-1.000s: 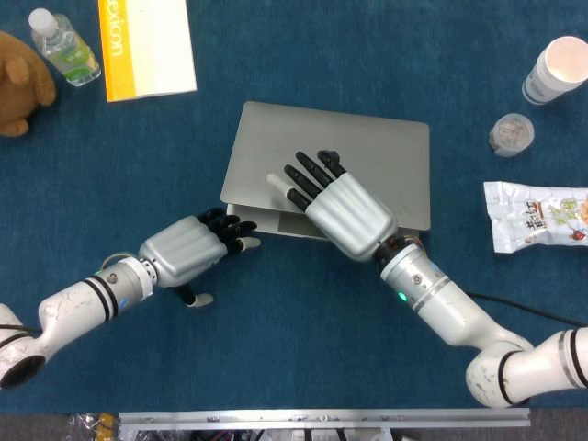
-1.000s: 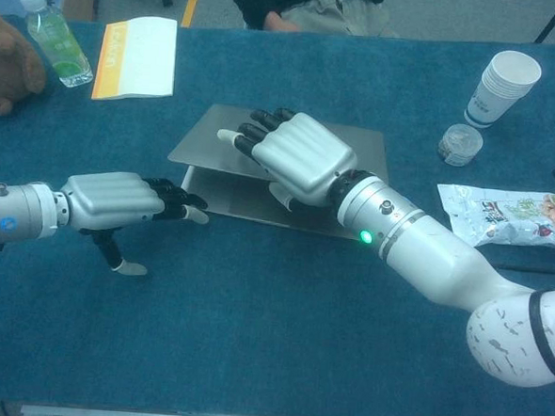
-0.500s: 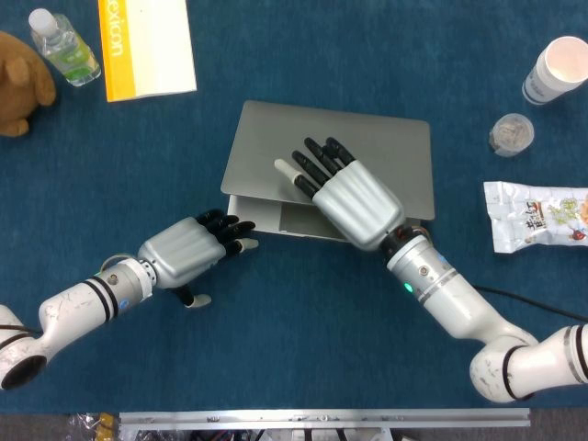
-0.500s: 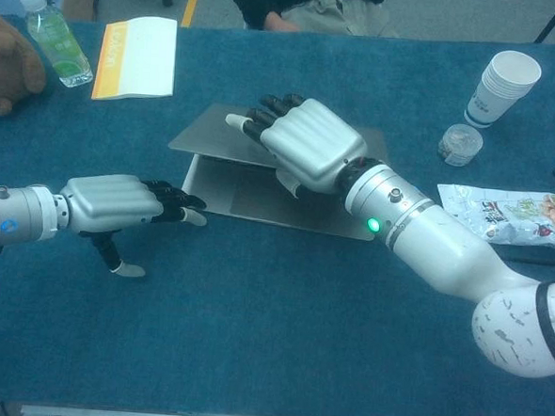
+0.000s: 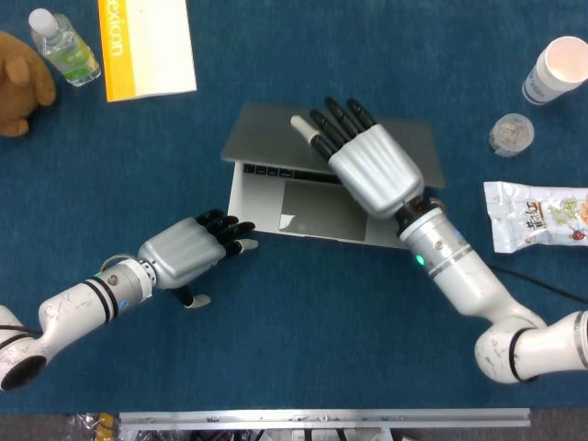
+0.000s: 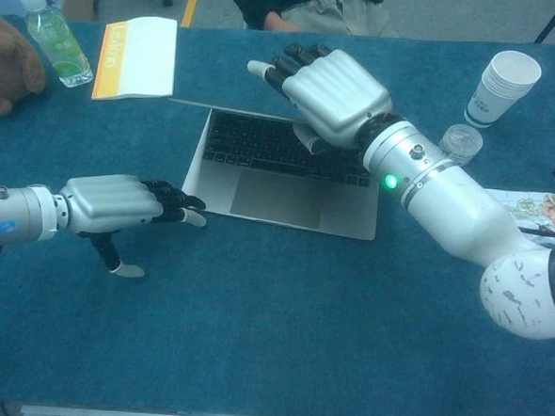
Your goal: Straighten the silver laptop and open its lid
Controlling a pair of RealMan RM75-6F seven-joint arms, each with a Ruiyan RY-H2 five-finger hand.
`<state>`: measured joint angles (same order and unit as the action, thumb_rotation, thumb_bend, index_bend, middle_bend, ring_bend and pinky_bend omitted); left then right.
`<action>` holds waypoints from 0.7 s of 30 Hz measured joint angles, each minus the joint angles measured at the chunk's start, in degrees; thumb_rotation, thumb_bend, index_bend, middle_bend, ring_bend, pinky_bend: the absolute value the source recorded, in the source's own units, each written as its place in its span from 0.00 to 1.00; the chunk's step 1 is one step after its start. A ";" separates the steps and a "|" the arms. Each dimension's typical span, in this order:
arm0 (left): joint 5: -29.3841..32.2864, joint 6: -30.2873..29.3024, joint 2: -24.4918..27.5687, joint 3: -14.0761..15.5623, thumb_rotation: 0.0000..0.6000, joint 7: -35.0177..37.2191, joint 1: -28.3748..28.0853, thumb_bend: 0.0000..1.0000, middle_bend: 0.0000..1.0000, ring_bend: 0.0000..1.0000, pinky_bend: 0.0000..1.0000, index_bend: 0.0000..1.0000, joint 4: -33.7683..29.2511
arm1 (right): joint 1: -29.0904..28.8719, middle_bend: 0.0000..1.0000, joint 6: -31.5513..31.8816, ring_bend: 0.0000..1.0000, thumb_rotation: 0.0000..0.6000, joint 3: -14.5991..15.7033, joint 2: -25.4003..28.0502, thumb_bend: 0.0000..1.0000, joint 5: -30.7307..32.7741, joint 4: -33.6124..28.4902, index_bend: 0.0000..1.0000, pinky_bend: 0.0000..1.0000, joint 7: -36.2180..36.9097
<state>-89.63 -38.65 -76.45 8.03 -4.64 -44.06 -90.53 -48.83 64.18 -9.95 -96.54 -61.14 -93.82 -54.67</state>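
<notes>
The silver laptop (image 5: 312,209) lies mid-table with its lid (image 5: 262,138) raised partway. Its keyboard (image 6: 263,141) and trackpad (image 6: 269,196) show in the chest view. My right hand (image 5: 366,161) is at the lid's front edge with its fingers stretched out flat, touching the lid from beneath; it also shows as the right hand (image 6: 330,87) in the chest view. My left hand (image 5: 188,253) lies low at the laptop's front-left corner, fingertips (image 6: 188,207) by the base edge and thumb pointing down at the cloth. I cannot tell whether they touch the base. Neither hand grips anything.
A water bottle (image 5: 62,46), a brown plush toy (image 5: 20,84) and a yellow-and-white booklet (image 5: 147,46) are at the back left. Stacked paper cups (image 5: 556,69), a small lidded tub (image 5: 511,134) and a snack bag (image 5: 537,216) are on the right.
The right hand has moved up and toward the back, lifting the lid from nearly closed to partway open, so the keyboard now shows. The left hand has stayed in place.
</notes>
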 measured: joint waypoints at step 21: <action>2.10 0.36 -0.17 -0.23 0.82 -2.90 -0.41 0.25 0.00 0.00 0.01 0.00 -1.20 | -2.03 0.13 0.84 0.01 1.00 -6.82 2.40 0.46 6.51 9.71 0.00 0.15 3.33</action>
<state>-87.53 -38.28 -76.62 7.80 -7.55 -44.47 -91.73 -50.86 65.02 -16.76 -94.14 -54.63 -84.12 -51.35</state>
